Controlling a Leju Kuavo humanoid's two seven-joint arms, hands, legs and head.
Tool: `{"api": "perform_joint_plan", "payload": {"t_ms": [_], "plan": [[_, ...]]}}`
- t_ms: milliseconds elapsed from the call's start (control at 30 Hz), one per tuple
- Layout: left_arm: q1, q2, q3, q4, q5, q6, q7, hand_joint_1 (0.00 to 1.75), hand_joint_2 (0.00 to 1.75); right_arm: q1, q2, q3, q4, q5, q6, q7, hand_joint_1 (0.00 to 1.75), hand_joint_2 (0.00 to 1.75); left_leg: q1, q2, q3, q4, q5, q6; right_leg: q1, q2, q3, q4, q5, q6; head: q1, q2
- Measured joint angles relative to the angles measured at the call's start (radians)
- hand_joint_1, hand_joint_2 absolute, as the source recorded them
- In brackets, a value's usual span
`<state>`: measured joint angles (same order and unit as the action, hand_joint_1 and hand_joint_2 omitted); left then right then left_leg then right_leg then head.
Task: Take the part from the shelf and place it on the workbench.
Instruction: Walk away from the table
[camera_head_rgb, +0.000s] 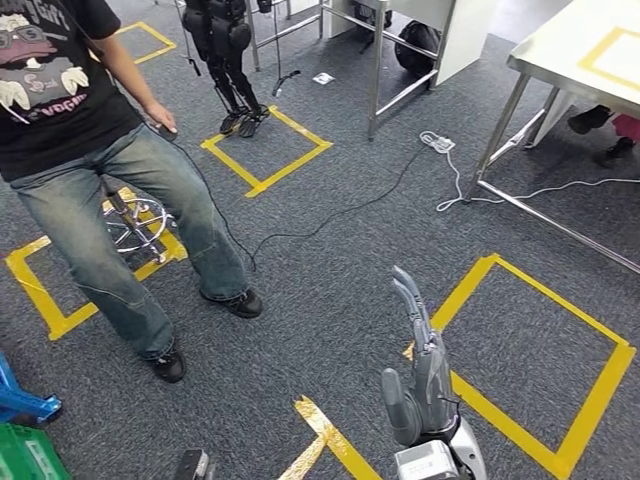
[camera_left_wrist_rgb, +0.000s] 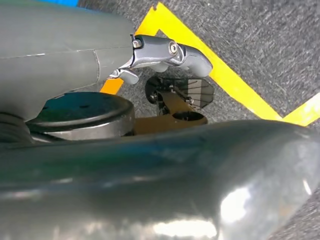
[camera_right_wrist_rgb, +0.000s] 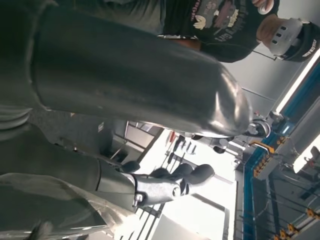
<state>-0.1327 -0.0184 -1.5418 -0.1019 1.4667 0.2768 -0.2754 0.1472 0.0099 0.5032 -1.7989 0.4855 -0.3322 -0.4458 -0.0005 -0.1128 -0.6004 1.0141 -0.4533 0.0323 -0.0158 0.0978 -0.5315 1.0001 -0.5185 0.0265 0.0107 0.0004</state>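
The right hand (camera_head_rgb: 423, 375) is raised with fingers together, holding nothing, the worktop (camera_head_rgb: 581, 50) far off to its right.

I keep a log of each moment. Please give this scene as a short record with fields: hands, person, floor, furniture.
right hand: raised, fingers straight and together, holding nothing
left hand: seen close, grasp cannot be told
person: sits on a stool, controller in one hand
floor: grey carpet with yellow tape squares, cable
furniture: metal table, stool
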Motion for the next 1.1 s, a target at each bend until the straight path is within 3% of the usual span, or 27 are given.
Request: {"api": "perform_joint_plan", "payload": {"t_ms": [67, 100, 167, 233, 300, 333, 367, 433, 500, 600, 667, 733, 800, 833, 867, 900, 967, 1000, 1033, 1100], "plan": [[0.001, 0.001, -0.001, 0.0, 0.002, -0.001, 0.0, 0.0, 0.0, -0.001, 0.0, 0.0, 0.0, 0.001, -0.005, 0.0, 0.0, 0.0, 0.004, -0.024, -0.009, -0.002, 0.008, -0.015, 0.001, -0.013, 0.007, -0.008, 0.001, -0.005, 0.0, 0.0], [0.003, 0.002, -0.001, 0.0, 0.002, -0.001, 0.0, 0.0, 0.0, -0.002, 0.0, 0.001, 0.0, 0.001, -0.007, 0.001, 0.0, 0.0, 0.003, -0.021, -0.012, 0.002, 0.006, -0.02, 0.0, -0.027, 0.01, -0.013, 0.005, -0.009, 0.0, 0.0], [0.003, 0.003, -0.002, 0.0, 0.003, -0.001, 0.0, 0.0, 0.0, -0.003, 0.0, 0.002, 0.0, 0.001, -0.01, 0.002, 0.0, 0.0, 0.0, 0.025, -0.037, 0.057, -0.029, -0.03, -0.003, -0.061, 0.018, -0.023, 0.009, -0.019, -0.005, 0.0], [0.001, 0.003, -0.003, 0.0, 0.003, -0.001, 0.0, 0.0, 0.0, -0.002, 0.0, 0.002, 0.0, 0.001, -0.011, 0.003, 0.0, 0.0, 0.002, 0.082, -0.092, 0.18, -0.094, -0.038, 0.0, -0.097, 0.022, -0.024, 0.008, -0.024, -0.01, 0.0], [0.002, 0.003, -0.004, 0.0, 0.003, -0.001, 0.0, 0.0, 0.0, -0.001, 0.0, 0.002, 0.001, 0.001, -0.011, 0.004, 0.0, 0.0, 0.006, 0.099, -0.131, 0.269, -0.124, -0.045, 0.002, -0.131, 0.023, -0.023, 0.004, -0.026, -0.01, 0.0], [0.003, 0.003, -0.004, 0.0, 0.003, -0.001, 0.0, 0.0, 0.0, -0.001, 0.0, 0.003, 0.001, 0.001, -0.012, 0.005, 0.0, 0.0, 0.008, 0.103, -0.125, 0.265, -0.113, -0.046, 0.002, -0.146, 0.024, -0.023, 0.002, -0.025, -0.01, 0.0], [0.004, 0.003, -0.004, 0.0, 0.004, -0.001, 0.0, 0.0, 0.0, -0.002, 0.0, 0.003, 0.001, 0.001, -0.012, 0.005, 0.0, 0.0, 0.009, 0.11, -0.1, 0.221, -0.085, -0.046, 0.002, -0.16, 0.027, -0.023, 0.0, -0.023, -0.01, 0.0], [0.004, 0.004, -0.005, 0.0, 0.007, -0.001, 0.0, 0.0, 0.0, -0.003, 0.0, 0.003, 0.001, 0.001, -0.012, 0.006, 0.0, 0.0, 0.005, 0.148, -0.024, 0.084, -0.029, -0.042, 0.005, -0.183, 0.033, -0.021, -0.008, -0.017, -0.01, 0.0], [0.001, 0.004, -0.005, 0.0, 0.008, -0.001, 0.0, 0.0, 0.0, -0.004, 0.0, 0.003, 0.001, 0.002, -0.012, 0.007, 0.0, 0.0, -0.003, 0.177, 0.015, 0.007, -0.013, -0.031, 0.011, -0.203, 0.037, -0.018, -0.016, -0.006, -0.009, 0.0], [0.004, 0.005, -0.005, 0.0, 0.009, 0.0, -0.001, 0.0, 0.0, -0.008, 0.0, 0.004, 0.001, 0.002, -0.012, 0.009, 0.0, 0.0, -0.005, 0.153, 0.013, -0.003, -0.016, -0.014, 0.011, -0.224, 0.042, -0.019, -0.025, 0.01, -0.01, 0.0], [0.005, 0.007, -0.005, 0.0, 0.011, 0.0, -0.002, 0.0, 0.0, -0.011, 0.0, 0.005, 0.001, 0.002, -0.012, 0.009, 0.0, 0.0, 0.0, 0.131, 0.016, -0.008, -0.012, -0.004, 0.007, -0.181, 0.026, 0.019, -0.056, 0.019, -0.007, 0.0], [0.001, 0.007, -0.005, 0.0, 0.012, 0.0, -0.003, 0.0, 0.0, -0.012, 0.0, 0.005, 0.002, 0.002, -0.013, 0.009, 0.0, 0.0, 0.001, 0.109, 0.015, -0.01, -0.01, 0.004, 0.006, -0.122, -0.033, 0.138, -0.115, 0.022, -0.001, 0.0], [-0.001, 0.007, -0.005, 0.0, 0.012, 0.0, -0.003, 0.0, 0.0, -0.009, 0.0, 0.005, 0.004, 0.002, -0.013, 0.01, 0.0, 0.0, -0.002, 0.084, 0.014, -0.009, -0.01, 0.007, 0.006, -0.104, -0.1, 0.255, -0.148, 0.021, 0.001, 0.0], [0.0, 0.008, -0.005, 0.0, 0.012, 0.0, -0.003, 0.0, 0.0, -0.008, 0.0, 0.005, 0.005, 0.002, -0.013, 0.01, 0.0, 0.0, -0.003, 0.07, 0.014, -0.009, -0.01, 0.008, 0.006, -0.1, -0.114, 0.268, -0.135, 0.018, 0.0, 0.0], [0.0, 0.008, -0.005, 0.0, 0.012, 0.0, -0.003, 0.0, 0.0, -0.008, 0.0, 0.005, 0.005, 0.002, -0.013, 0.01, 0.0, 0.0, -0.003, 0.057, 0.015, -0.009, -0.01, 0.008, 0.006, -0.097, -0.112, 0.249, -0.109, 0.016, 0.0, 0.0], [0.0, 0.008, -0.005, 0.0, 0.012, 0.0, -0.003, 0.0, 0.0, -0.008, 0.0, 0.005, 0.006, 0.002, -0.013, 0.01, 0.0, 0.0, -0.003, 0.043, 0.017, -0.008, -0.01, 0.007, 0.005, -0.087, -0.091, 0.188, -0.066, 0.013, 0.0, 0.0], [-0.002, 0.008, -0.005, 0.0, 0.012, 0.0, -0.003, 0.0, 0.0, -0.008, 0.0, 0.005, 0.006, 0.002, -0.013, 0.01, 0.0, 0.0, -0.003, 0.016, 0.015, -0.004, -0.01, 0.004, 0.001, -0.036, -0.039, 0.064, -0.009, 0.006, 0.0, 0.0], [-0.003, 0.008, -0.005, 0.0, 0.012, 0.0, -0.003, 0.0, 0.0, -0.008, 0.0, 0.005, 0.006, 0.002, -0.013, 0.01, 0.0, 0.0, -0.002, 0.003, 0.011, -0.003, -0.009, -0.001, 0.0, -0.014, -0.019, 0.019, 0.006, 0.004, 0.0, 0.0], [-0.003, 0.008, -0.005, 0.0, 0.012, 0.0, -0.004, 0.0, 0.0, -0.008, 0.0, 0.005, 0.006, 0.002, -0.012, 0.01, 0.0, 0.0, 0.0, -0.008, 0.005, -0.002, -0.006, -0.007, 0.0, -0.003, -0.012, 0.007, 0.004, 0.001, 0.0, 0.0], [0.0, 0.008, -0.005, 0.0, 0.012, 0.0, -0.004, 0.0, 0.0, -0.008, 0.0, 0.005, 0.006, 0.002, -0.012, 0.01, 0.0, 0.0, 0.006, -0.026, -0.003, -0.004, -0.001, -0.022, 0.002, -0.024, -0.007, 0.0, 0.008, -0.009, 0.0, 0.0]]}}
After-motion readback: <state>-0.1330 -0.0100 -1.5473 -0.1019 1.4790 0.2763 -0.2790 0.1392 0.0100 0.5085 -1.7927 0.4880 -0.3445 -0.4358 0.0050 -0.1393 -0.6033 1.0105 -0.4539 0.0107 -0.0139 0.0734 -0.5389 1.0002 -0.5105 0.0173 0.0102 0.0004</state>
